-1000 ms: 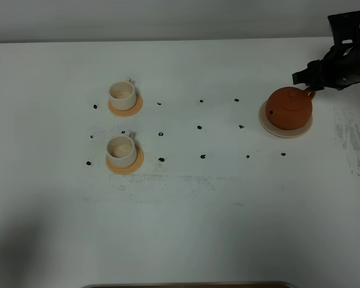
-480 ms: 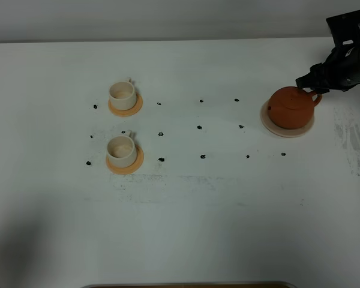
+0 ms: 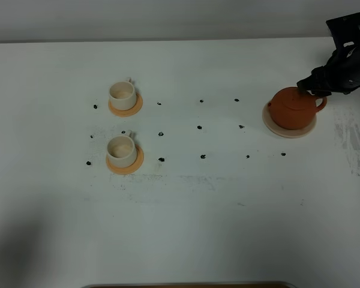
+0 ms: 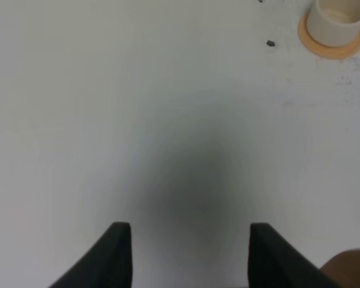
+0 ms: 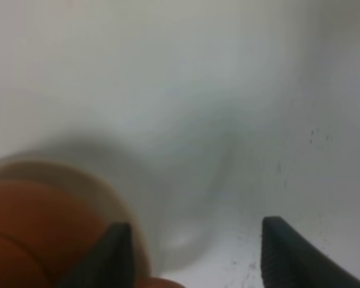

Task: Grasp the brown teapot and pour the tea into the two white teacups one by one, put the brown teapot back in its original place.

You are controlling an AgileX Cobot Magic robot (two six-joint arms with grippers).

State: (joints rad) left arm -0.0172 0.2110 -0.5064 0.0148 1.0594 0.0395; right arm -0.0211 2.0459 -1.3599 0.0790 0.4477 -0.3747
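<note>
A lab test bench: white table (image 3: 180, 228) inked with a grid of black marks (image 3: 199, 127)

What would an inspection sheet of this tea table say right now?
Surface: white table, scuffed grey in places.
Job's things: brown teapot upright on cream saucer; white teacups, each on an orange coaster.
Clutter: black specks scattered in rows.
Grippers: left tool open over bare table; right tool open, at the teapot's handle.
Cables: nothing seen.
Surroundings: pale wall behind.
</note>
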